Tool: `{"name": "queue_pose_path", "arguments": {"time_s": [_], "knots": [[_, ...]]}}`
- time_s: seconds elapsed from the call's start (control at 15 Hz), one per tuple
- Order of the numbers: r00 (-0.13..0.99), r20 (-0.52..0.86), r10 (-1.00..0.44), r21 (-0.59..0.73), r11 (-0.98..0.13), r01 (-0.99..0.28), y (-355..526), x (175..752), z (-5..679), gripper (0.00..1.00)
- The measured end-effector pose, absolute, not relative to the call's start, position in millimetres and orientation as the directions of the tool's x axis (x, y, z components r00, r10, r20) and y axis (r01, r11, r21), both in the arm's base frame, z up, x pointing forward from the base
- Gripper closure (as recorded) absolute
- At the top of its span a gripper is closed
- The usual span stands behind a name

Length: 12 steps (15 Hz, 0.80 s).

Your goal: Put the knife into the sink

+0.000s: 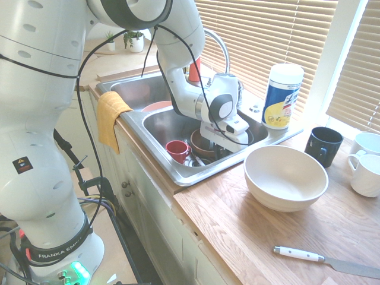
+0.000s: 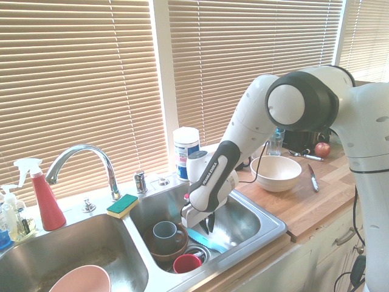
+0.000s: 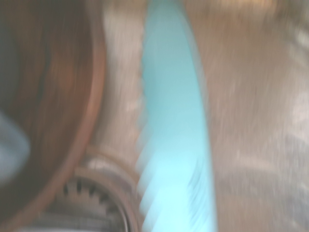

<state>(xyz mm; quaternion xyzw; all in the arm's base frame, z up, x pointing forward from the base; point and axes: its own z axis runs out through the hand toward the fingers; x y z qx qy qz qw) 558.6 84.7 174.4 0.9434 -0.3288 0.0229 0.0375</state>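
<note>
The turquoise knife (image 2: 215, 243) lies low and slanted in the right basin of the steel sink (image 2: 268, 227), just beside a brown bowl. My gripper (image 2: 206, 230) is down inside that basin, directly over the knife's middle and at its level. Whether it still holds the knife does not show. In the wrist view the knife (image 3: 174, 121) is a blurred turquoise band running over the steel floor, next to the brown bowl's rim. From the other side, my gripper (image 1: 215, 148) hides the knife inside the sink (image 1: 159, 159).
A red cup (image 2: 186, 263) and a brown bowl holding a grey mug (image 2: 165, 234) share the right basin. A pink bowl (image 2: 79, 280) is in the left basin. On the wooden counter stand a white bowl (image 1: 285, 177), a white-handled knife (image 1: 303, 254) and a dark mug (image 1: 323, 144).
</note>
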Motion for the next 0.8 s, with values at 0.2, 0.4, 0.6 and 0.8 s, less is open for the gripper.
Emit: {"name": "queue_pose_path", "arguments": {"time_s": [0.2, 0.4, 0.6, 0.8], "knots": [[0.776, 0.061, -0.628, 0.042, -0.775, -0.631, 83.6, 562.4, 176.0, 0.00], [0.783, 0.080, -0.617, 0.020, -0.785, -0.620, 81.3, 567.7, 198.4, 0.00], [0.797, 0.108, -0.594, 0.017, -0.801, -0.599, 70.9, 568.5, 270.8, 0.00], [0.807, 0.103, -0.581, 0.030, -0.809, -0.587, 65.2, 553.0, 348.4, 0.00]]}}
